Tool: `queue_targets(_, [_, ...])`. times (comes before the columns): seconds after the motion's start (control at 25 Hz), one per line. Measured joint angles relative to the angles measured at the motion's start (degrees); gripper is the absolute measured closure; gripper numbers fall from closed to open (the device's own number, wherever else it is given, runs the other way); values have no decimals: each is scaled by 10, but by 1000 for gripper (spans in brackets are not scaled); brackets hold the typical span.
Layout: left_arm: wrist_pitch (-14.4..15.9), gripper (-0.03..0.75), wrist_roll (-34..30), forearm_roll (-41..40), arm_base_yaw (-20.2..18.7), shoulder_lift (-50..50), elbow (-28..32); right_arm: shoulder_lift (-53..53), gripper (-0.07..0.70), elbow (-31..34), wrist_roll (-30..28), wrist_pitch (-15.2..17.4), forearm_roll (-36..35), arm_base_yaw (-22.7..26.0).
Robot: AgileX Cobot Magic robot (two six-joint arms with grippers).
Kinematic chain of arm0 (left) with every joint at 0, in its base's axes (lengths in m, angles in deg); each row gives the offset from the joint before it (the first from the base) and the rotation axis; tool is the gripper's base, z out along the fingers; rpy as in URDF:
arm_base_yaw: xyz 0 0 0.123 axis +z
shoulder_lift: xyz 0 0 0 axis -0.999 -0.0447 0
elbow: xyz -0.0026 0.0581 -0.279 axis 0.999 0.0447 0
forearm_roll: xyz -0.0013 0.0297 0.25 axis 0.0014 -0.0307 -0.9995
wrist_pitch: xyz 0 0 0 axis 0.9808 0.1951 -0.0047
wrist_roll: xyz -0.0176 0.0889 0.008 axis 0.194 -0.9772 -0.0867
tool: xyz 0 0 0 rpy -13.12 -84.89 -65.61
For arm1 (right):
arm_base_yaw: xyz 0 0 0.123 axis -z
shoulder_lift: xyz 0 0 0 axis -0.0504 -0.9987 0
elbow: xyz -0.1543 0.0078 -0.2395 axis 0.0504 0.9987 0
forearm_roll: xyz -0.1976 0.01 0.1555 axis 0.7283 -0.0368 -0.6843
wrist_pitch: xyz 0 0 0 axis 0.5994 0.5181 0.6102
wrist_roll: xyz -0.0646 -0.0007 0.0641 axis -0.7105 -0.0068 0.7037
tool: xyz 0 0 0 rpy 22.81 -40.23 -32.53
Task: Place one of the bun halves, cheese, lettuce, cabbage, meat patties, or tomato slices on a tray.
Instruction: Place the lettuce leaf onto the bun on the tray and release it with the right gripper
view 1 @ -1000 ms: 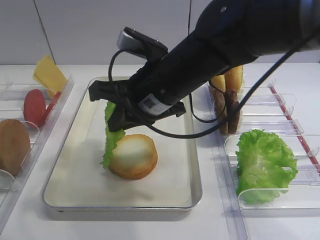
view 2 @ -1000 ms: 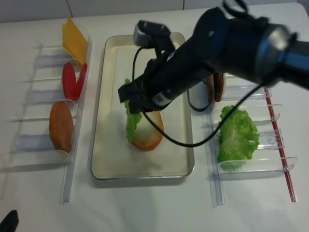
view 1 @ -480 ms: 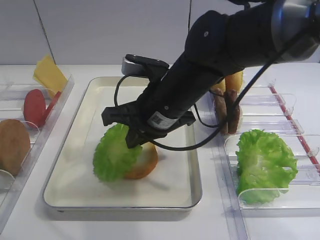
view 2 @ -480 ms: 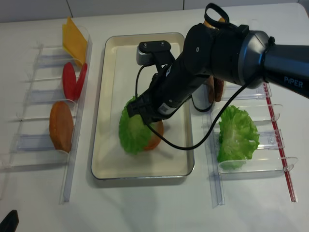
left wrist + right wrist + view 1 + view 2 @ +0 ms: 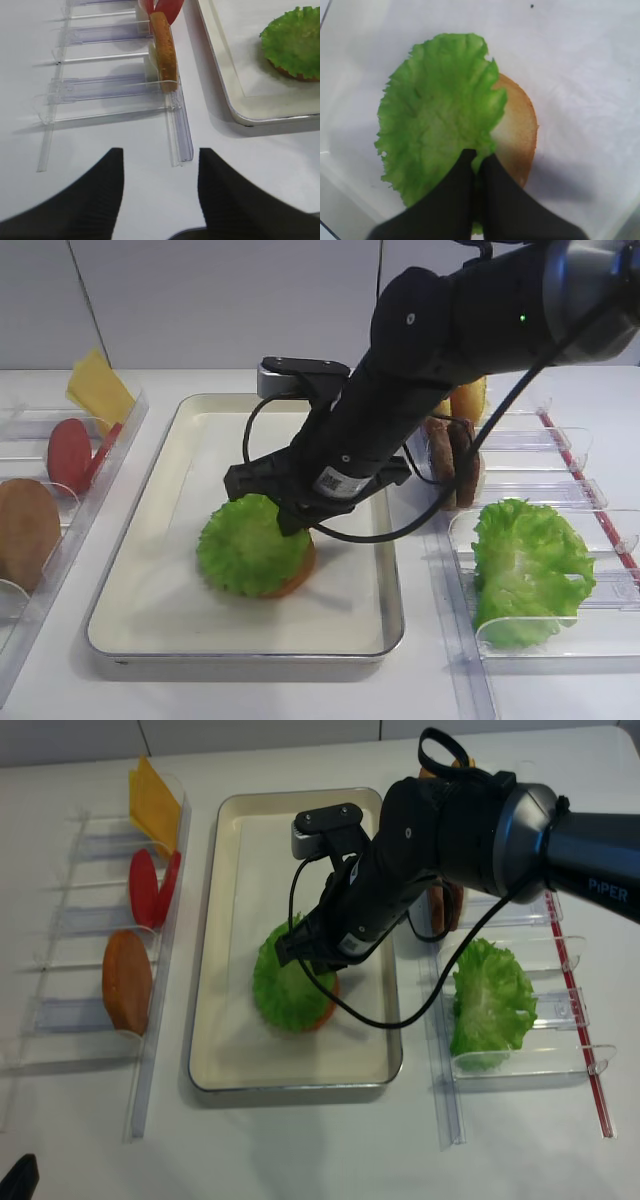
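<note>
Right gripper (image 5: 477,165) pinches the lettuce (image 5: 437,112) edge.
Leaf lies over a bun half (image 5: 517,137) on the tray (image 5: 150,625); left gripper (image 5: 157,172) hangs parted.

hidden: bun half (image 5: 520,135) mostly under lettuce (image 5: 440,115) | cut off: left claw (image 5: 160,195) base

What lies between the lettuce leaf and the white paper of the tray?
A bun half lies there, under the lettuce and on the tray liner. The right wrist view shows it best; the right gripper pinches the leaf's edge.
</note>
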Motion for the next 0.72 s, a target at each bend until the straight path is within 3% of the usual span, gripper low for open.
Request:
queue_targets(0.4, [0, 396, 0, 0, 0, 0, 0, 0, 568, 0, 9, -2, 7, 0])
queue_targets(0.72, [0, 396, 0, 0, 0, 0, 0, 0, 324, 0, 9, -7, 24, 0])
